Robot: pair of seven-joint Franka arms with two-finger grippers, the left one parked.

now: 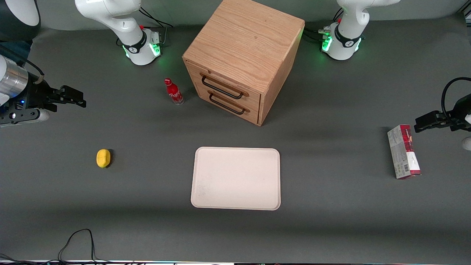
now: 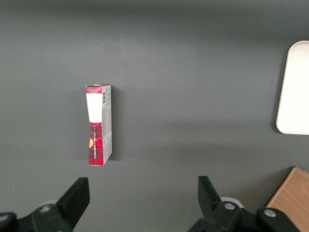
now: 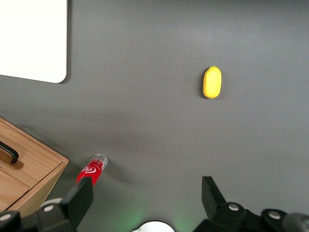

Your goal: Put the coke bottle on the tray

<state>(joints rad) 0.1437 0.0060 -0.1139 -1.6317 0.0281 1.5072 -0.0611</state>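
red coke bottle [image 1: 174, 92] upright, gripper [image 1: 75, 98] well apart

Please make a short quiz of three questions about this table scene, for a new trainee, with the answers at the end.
1. True or false: the coke bottle already stands on the tray.
2. What lies nearest the coke bottle? A) the lemon B) the wooden drawer box C) the carton box
3. Fill in: the gripper hangs above the table at the working arm's end, its fingers ____.

Key: 1 false, the bottle stands on the table, farther from the front camera than the tray. 2 B. 3 open, holding nothing.
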